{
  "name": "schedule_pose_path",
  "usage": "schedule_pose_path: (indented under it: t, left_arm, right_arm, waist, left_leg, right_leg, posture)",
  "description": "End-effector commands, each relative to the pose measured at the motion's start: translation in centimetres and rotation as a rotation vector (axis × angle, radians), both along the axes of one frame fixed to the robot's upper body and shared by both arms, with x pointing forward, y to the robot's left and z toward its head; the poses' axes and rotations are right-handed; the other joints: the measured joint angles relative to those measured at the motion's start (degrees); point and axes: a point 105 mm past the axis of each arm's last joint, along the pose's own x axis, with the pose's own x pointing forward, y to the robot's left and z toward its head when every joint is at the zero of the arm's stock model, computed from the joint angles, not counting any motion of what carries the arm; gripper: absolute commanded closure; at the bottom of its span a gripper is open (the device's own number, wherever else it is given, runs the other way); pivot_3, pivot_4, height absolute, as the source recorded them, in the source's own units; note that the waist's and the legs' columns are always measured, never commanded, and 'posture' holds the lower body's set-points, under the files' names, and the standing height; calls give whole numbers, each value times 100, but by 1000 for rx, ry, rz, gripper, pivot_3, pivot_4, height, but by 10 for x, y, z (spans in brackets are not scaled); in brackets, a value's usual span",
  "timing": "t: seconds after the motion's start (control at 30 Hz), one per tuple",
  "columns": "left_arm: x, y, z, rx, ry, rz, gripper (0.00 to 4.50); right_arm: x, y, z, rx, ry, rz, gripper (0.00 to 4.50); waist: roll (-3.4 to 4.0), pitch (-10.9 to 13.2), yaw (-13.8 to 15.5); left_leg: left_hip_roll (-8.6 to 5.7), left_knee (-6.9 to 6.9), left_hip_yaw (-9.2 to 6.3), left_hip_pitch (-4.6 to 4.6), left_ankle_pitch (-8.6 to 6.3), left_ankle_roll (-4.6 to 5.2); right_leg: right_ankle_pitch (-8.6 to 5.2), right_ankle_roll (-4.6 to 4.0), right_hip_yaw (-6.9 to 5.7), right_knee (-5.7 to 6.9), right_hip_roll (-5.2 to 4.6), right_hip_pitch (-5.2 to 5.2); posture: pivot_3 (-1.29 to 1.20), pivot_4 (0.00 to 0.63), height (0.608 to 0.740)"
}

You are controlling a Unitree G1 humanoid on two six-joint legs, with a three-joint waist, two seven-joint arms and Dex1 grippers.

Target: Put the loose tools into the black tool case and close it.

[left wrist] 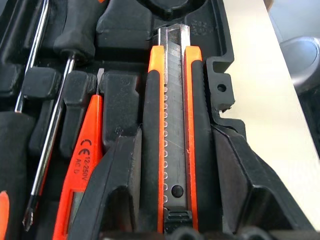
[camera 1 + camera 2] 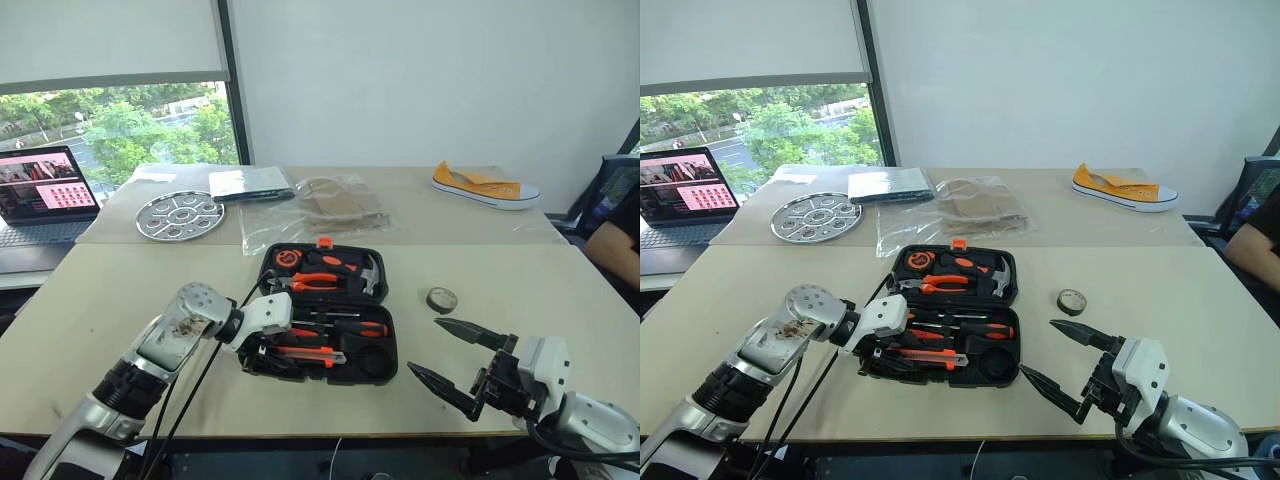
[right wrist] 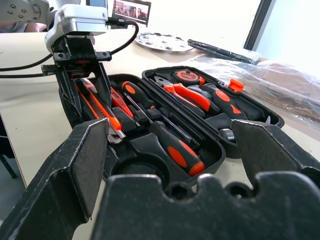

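Right gripper (image 2: 452, 362) nearest the head camera, at 4 o'clock on the near table (image 2: 100, 300): fingers spread wide, nothing between them, pointing toward the case (image 2: 322, 312). Left gripper (image 3: 85, 92) at 7 o'clock, down over the near half of the open case; fingers parted, one on each side of the knife (image 1: 173, 135), contact not discernible. Knife lying in its recess along the near edge, blade end toward the round recess. Screwdrivers (image 2: 345, 325) seated in the same half, just beyond the knife. Orange tester (image 1: 80, 170) beside the knife. Pliers (image 2: 312, 281) and hammer (image 2: 368, 274) in the far half; orange latch (image 2: 324, 242) on the far rim. Tape roll (image 2: 441, 299) loose on the table at 3 o'clock of the case, well apart. Case lid fully open, lying flat.
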Motion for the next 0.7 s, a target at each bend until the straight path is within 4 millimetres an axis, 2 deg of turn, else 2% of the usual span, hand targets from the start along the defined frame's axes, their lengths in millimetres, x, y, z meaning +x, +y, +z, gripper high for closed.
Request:
schedule_pose_path:
  t: [0.03,0.07,0.17,0.23,0.33,0.43,0.63,0.7]
  left_arm:
    - [-4,-7,29,-182,-57,-40,620]
    - [-5,-7,35,-218,-67,-52,275]
    - [-1,9,52,-291,-94,-20,275]
    - [4,18,56,-322,-117,19,275]
    - [8,36,43,-243,-153,39,1102]
    - [2,51,30,-193,-110,38,2159]
    - [1,65,6,-80,-119,62,4420]
    - [4,66,1,-60,-129,80,4420]
  right_arm:
    - [-2,1,8,1,-50,4,0]
    - [-3,1,8,1,-49,4,0]
    - [-2,1,5,1,-40,12,0]
    - [-1,1,4,1,-38,17,0]
    - [1,2,4,1,-37,25,0]
    - [3,2,3,1,-36,32,0]
    - [5,0,1,-2,-31,35,0]
    - [5,0,1,-3,-30,35,0]
  waist:
    - [0,0,-12]
    - [0,0,-35]
    - [0,1,-73]
    - [0,1,-101]
    - [0,0,-113]
    - [1,1,-127]
    - [2,2,-96]
    - [2,1,-84]
  left_leg:
    - [0,3,-1,0,0,-1]
    - [1,3,1,-1,0,-1]
    - [6,-1,0,-2,8,-15]
    - [7,-9,1,0,18,-34]
    - [7,-16,2,5,18,-32]
    - [7,-19,2,6,18,-32]
    - [5,-19,2,2,16,-29]
    - [5,-20,1,2,15,-29]
  right_leg:
    - [0,0,-1,0,0,0]
    - [0,0,1,-1,1,-2]
    - [0,-1,1,3,4,-12]
    - [-2,-4,2,2,6,-13]
    - [-2,-5,3,2,6,-12]
    - [-2,-5,3,2,7,-12]
    - [-2,-5,1,0,4,-13]
    - [-2,-5,0,-2,4,-13]
  posture:
    - [0,150,740]
    - [0,150,740]
    - [0,150,740]
    - [0,150,740]
    - [0,150,740]
    - [0,150,740]
    - [0,150,740]
    - [0,150,740]
